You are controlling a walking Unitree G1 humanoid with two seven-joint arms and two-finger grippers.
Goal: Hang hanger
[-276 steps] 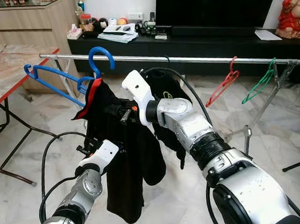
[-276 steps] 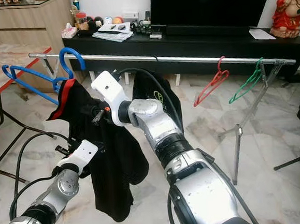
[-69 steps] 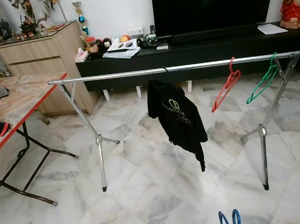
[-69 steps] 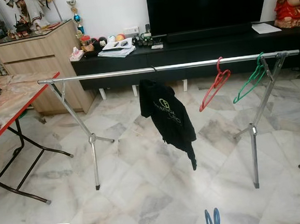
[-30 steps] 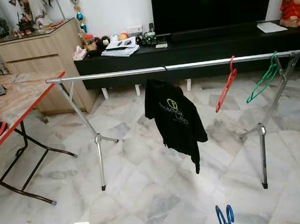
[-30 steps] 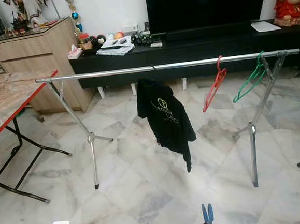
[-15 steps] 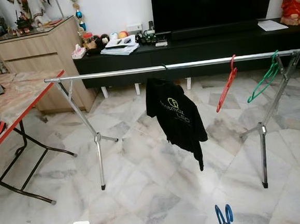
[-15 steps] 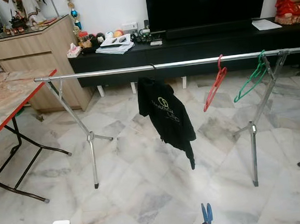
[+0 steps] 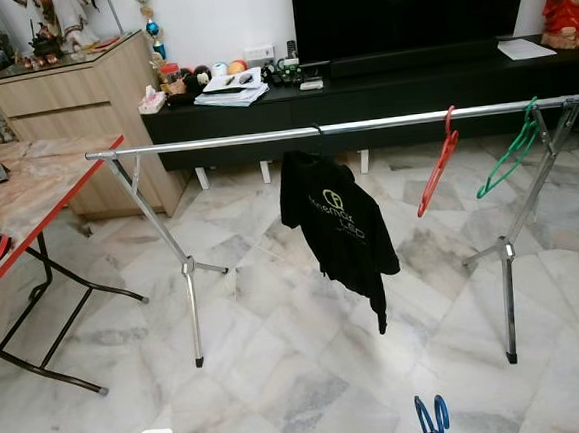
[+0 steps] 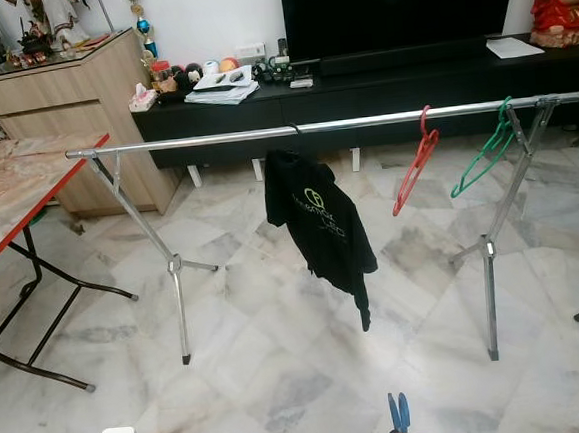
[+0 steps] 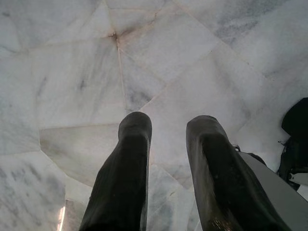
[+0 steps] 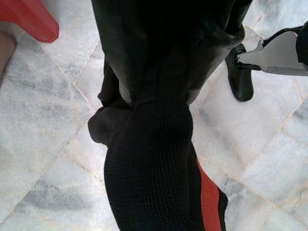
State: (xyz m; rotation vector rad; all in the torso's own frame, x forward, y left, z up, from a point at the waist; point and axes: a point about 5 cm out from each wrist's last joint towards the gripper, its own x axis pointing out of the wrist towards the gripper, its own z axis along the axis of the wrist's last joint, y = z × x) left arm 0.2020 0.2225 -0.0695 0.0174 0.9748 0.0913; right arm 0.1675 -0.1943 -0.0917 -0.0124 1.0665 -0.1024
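Right end effector [image 12: 159, 94], fingers closed on a black-and-red garment [image 12: 154, 178], hangs low over the marble floor [image 9: 282, 378]. We see its blue hanger [image 9: 432, 416] near, below the far rail [image 9: 363, 125]. Left end effector [image 11: 166, 126] hangs parted, empty.

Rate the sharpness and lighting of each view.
Left and right eye views: evenly lit and sharp; the logo on the black shirt reads clearly, and the marble floor gives only a soft sheen. Left wrist view: bright floor, the left gripper close and slightly soft, highlights along its fingers. Right wrist view: the near black mass is dark and featureless, while the black garment shows crisp knit.
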